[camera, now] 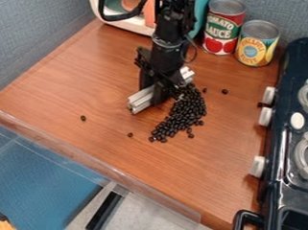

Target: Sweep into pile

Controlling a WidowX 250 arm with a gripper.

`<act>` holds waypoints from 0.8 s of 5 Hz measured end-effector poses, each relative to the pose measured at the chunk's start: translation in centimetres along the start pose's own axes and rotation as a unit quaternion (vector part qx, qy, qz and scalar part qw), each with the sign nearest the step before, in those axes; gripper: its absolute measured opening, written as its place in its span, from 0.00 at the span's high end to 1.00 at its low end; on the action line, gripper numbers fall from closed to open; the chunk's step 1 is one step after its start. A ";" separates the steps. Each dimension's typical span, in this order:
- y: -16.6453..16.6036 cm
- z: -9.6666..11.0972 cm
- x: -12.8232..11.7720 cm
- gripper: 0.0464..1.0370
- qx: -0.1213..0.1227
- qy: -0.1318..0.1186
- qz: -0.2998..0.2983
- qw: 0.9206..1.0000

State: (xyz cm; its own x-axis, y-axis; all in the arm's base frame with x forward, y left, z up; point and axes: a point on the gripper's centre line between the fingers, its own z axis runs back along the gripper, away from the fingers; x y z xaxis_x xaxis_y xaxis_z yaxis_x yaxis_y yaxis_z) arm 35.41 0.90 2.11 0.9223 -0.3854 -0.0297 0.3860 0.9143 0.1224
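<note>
In the camera view, the pincer (152,91) is above the desk (74,89) and is closed around a pale metal bar (141,100), which serves, I think, as the sweeping tool. The dark beans (188,110) lie beside the bar, some touching its far end, in one long heap with a tail toward the front of the desk. A few are apart: one bean (83,118) well to the left, another bean (130,134) nearer the tail, and a loose bean (225,91) to the right.

I judge that the step in hand is the gathering, which is mostly done, but the shape is not compact. The next move should bring the bar around behind the tail or the left beans, keep it low, and push gently toward the heap, without scattering it.
</note>
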 end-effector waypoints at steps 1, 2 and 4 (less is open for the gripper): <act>-0.3 0.1 0.1 0.66 -0.010 -0.003 -0.005 1.000; 1.0 1.7 -0.3 0.66 -0.010 -0.010 0.000 1.000; 8.5 3.5 -2.8 0.66 0.002 -0.030 0.043 0.999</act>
State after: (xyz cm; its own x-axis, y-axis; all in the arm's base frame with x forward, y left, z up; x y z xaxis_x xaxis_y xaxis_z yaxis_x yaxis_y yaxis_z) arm 36.03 9.33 6.74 0.9490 -0.3126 0.0406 0.3056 0.9439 0.1249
